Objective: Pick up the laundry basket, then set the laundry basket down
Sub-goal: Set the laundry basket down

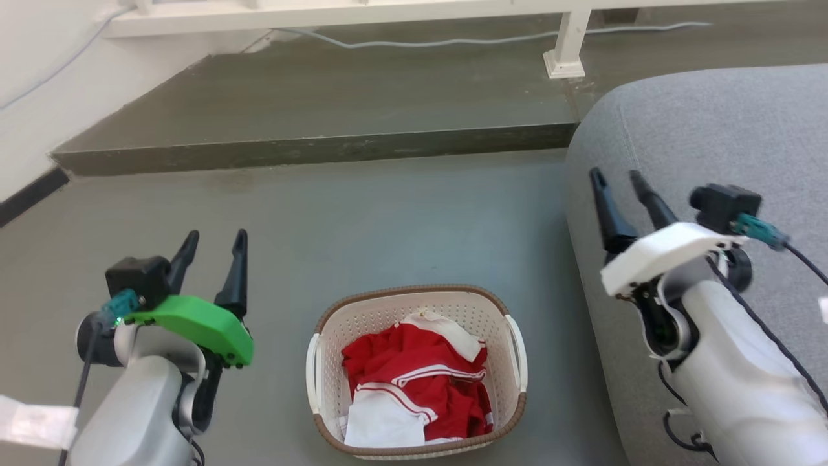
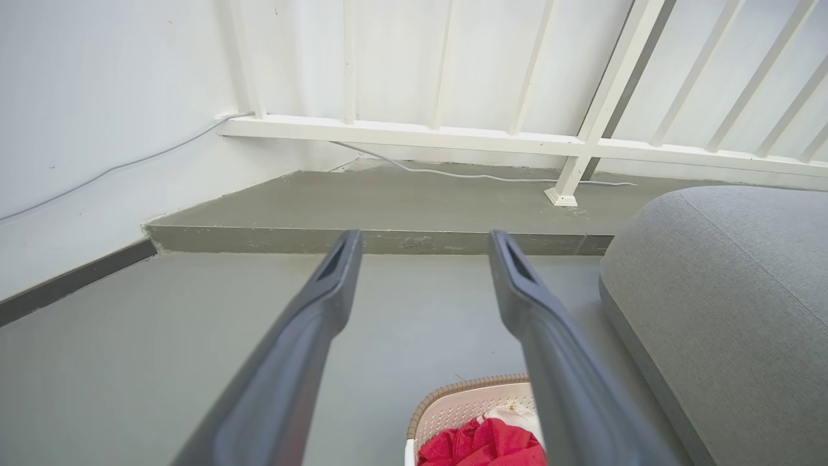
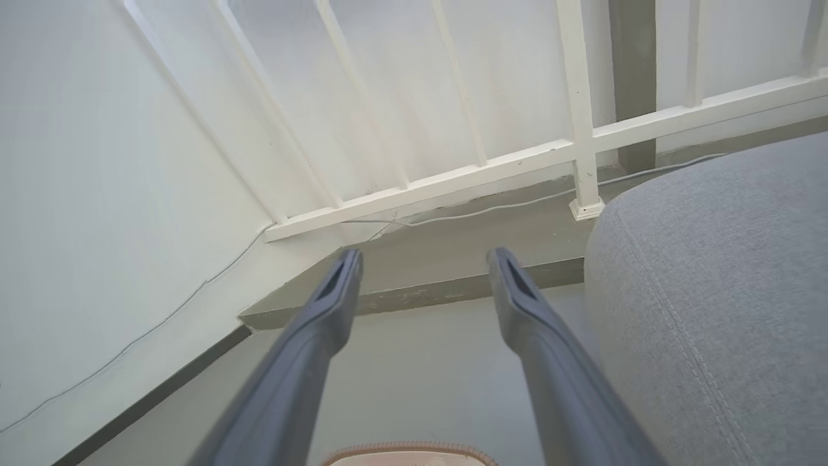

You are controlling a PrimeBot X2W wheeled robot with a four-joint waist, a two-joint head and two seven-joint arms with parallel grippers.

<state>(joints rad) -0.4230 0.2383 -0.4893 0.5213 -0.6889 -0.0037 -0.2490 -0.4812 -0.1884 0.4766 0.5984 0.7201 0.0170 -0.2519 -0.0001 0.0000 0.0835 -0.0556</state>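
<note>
The laundry basket (image 1: 414, 303) is cream-white and perforated, with a brown woven rim and white side handles. It stands on the grey floor at the bottom middle of the head view and holds red and white clothes (image 1: 417, 385). My left gripper (image 1: 217, 243) hangs open to the basket's left, above the floor, nothing between its fingers. My right gripper (image 1: 619, 178) is open to the basket's right, over the grey sofa. The basket's far rim (image 2: 466, 388) shows between the left fingers, and a strip of that rim (image 3: 407, 448) sits at the bottom of the right wrist view.
A grey sofa (image 1: 711, 162) fills the right side, close to the basket. A raised concrete step (image 1: 310, 145) crosses the floor ahead, with a white railing (image 2: 453, 136) and its post (image 1: 568, 52) on it. A cable (image 1: 453, 42) lies along the step. A white wall (image 1: 39, 97) is at the left.
</note>
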